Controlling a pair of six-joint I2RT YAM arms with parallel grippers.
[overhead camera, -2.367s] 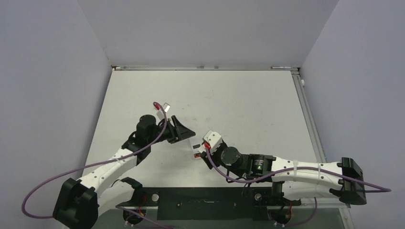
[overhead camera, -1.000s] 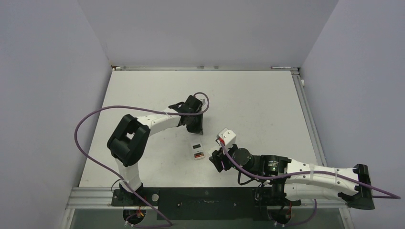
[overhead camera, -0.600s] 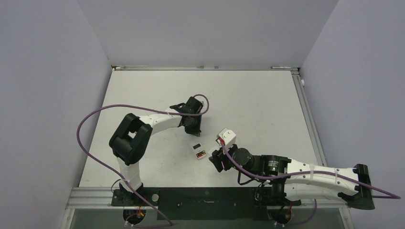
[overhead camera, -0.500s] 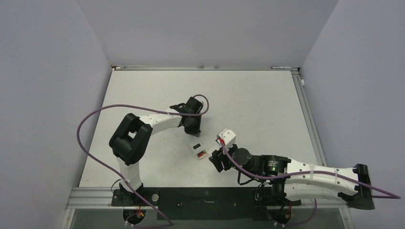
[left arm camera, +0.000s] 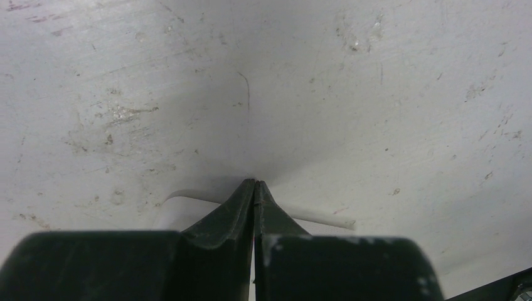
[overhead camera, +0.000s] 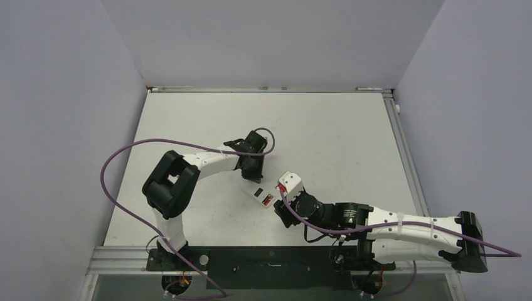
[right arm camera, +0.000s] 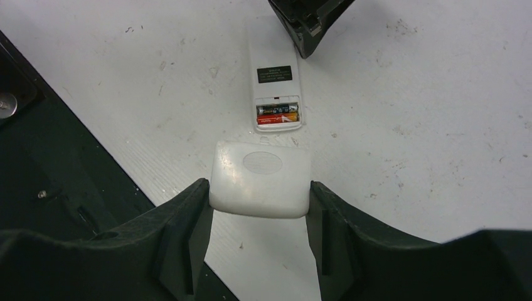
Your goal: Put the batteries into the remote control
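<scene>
On the white table [overhead camera: 339,132], near its middle, we found the remote control [right arm camera: 270,53] lying flat with its plain back up. It sat at a slant, one end toward the far left and the other toward the near right. At the near-right end the battery recess stood uncovered. Both batteries [right arm camera: 278,114] sat inside it side by side and touching, the dark one deeper in and the reddish one next to the remote's end edge. We noted a small dark label on the back just beyond the recess. The left gripper [left arm camera: 254,187] was pointed down at the far-left end of the remote with its jaws pressed together and nothing between them. In its own wrist view a strip of the remote's white edge showed under the tips, but we could not tell whether they touched it. The right gripper [right arm camera: 258,188] hung just to the near right of the remote, apart from it. It was clamped by both fingers on a white cover plate [right arm camera: 263,164], a rounded rectangle with an oval patch. The plate was held level above the table, its far edge close to the open recess.
</scene>
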